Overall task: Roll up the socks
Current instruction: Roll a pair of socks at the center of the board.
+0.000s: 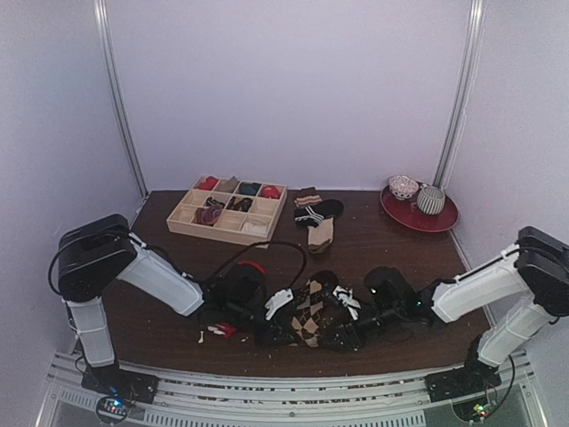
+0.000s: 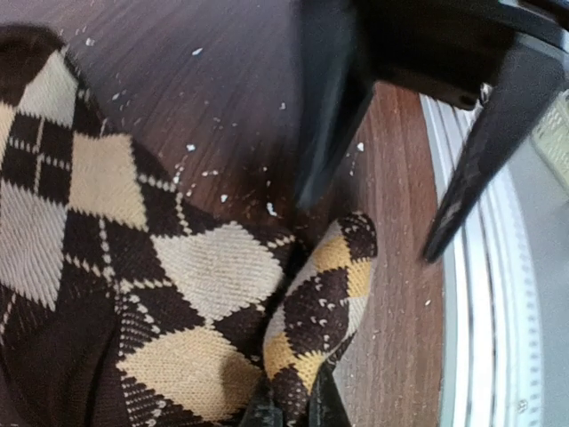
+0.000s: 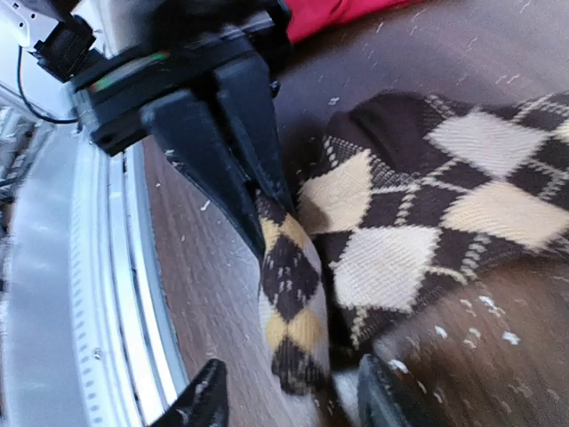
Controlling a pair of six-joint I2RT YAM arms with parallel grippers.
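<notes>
The brown argyle sock (image 1: 309, 320) lies near the table's front edge between both grippers. My left gripper (image 2: 293, 402) is shut, pinching a raised fold of the argyle sock (image 2: 324, 294); it also shows in the top view (image 1: 267, 331). My right gripper (image 3: 289, 400) is open, its fingers (image 3: 203, 400) straddling the end of the same fold (image 3: 289, 294) without gripping; it also shows in the top view (image 1: 348, 334). The red sock (image 3: 329, 13) lies behind the left gripper, mostly hidden, with a red edge showing in the top view (image 1: 252, 265).
A wooden compartment tray (image 1: 182, 222) of rolled socks stands at the back left. A black striped sock (image 1: 317, 213) and a tan sock (image 1: 321, 236) lie behind the middle. A red plate (image 1: 444, 221) with bowls stands back right. The metal front rail (image 3: 107, 294) is close.
</notes>
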